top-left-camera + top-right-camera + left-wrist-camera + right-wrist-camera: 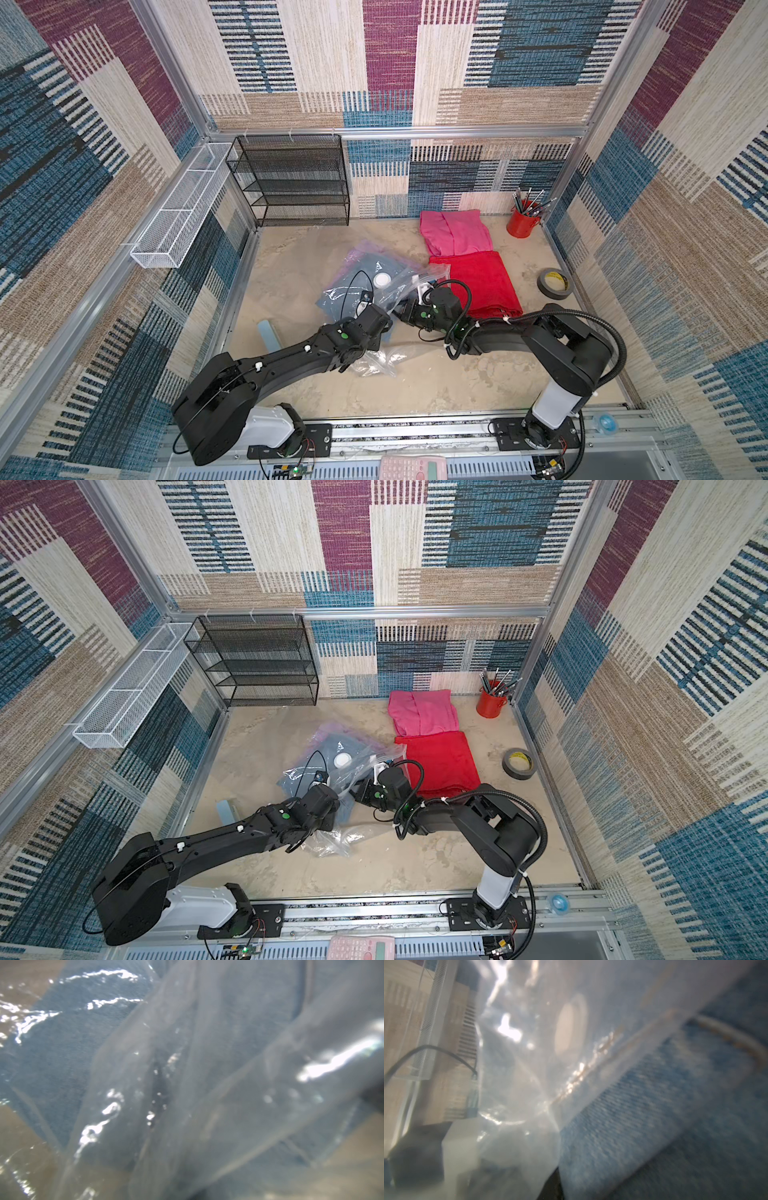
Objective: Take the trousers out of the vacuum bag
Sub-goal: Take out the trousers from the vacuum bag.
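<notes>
The left gripper [379, 319] is closed, its fingertips hidden in the film of the vacuum bag [359, 266]. The right gripper [405, 311] faces it at the bag's near side, and I cannot tell how its fingers stand. The denim trousers [338, 300] and lilac trousers [362, 246] lie inside the bag mid-table, with the red trousers [478, 286] and pink trousers [455, 232] flat beside it.

Two black robot arms extend from their bases toward the bag [336, 297]. The left arm [291, 361] stretches long and low, its wrist tipped down over the bag's near edge. The left gripper [384, 322] is closed, its fingers hidden under plastic. The right arm [498, 332] folds sharply at the elbow and points sideways at the bag's right edge. The right gripper [405, 311] almost meets the left one. Whether its jaws are closed cannot be made out.
</notes>
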Available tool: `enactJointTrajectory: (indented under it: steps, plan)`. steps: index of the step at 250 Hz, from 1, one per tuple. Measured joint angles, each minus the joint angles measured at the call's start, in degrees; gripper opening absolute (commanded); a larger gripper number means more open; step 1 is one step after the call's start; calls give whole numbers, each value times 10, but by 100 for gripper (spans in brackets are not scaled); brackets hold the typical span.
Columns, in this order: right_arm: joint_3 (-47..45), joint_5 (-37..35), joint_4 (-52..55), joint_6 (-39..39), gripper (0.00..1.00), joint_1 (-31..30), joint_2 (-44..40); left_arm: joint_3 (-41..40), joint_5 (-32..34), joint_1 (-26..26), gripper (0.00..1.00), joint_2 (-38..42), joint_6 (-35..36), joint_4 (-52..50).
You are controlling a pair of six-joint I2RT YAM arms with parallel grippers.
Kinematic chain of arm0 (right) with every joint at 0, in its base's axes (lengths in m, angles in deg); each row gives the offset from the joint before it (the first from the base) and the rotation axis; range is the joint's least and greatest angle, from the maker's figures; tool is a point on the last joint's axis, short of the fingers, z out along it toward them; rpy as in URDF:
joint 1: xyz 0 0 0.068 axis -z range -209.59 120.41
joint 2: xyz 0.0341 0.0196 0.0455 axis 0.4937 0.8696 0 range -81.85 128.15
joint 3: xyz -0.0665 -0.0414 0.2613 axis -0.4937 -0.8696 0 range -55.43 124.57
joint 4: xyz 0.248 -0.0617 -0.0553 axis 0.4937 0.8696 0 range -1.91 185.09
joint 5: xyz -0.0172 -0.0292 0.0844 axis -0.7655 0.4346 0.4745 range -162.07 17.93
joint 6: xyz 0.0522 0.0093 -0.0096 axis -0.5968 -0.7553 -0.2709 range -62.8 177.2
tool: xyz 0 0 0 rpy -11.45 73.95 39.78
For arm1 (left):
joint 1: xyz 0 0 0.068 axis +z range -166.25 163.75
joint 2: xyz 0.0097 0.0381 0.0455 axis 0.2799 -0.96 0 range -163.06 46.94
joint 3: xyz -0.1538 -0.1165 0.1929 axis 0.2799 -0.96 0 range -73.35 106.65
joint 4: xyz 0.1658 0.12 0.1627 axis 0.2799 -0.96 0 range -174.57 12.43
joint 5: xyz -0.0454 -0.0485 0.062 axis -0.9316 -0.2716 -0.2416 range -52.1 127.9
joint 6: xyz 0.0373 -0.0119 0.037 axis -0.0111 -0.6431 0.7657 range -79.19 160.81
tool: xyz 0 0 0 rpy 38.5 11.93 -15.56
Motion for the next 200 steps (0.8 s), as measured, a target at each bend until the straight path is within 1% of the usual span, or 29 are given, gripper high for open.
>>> enactJointTrajectory:
  steps: [20, 45, 106, 139, 173, 200]
  plan:
    - [-7, -3, 23, 6, 0, 6, -26, -1, 0, 6, 0, 2, 2, 10]
    - [0, -2, 45, 14, 0, 14, -32, -3, 0, 8, 0, 3, 8, 21]
    - [70, 30, 60, 14, 0, 19, 19, 3, 11, 10, 0, -7, 12, 17]
    - [89, 41, 67, 10, 0, 18, 29, 15, 20, 14, 0, -16, 16, 7]
    - [85, 37, 78, 10, 0, 14, 22, 32, 20, 25, 0, -39, 18, -1]
    - [60, 32, 81, 10, 0, 12, 0, 44, 18, 35, 0, -50, 18, -5]
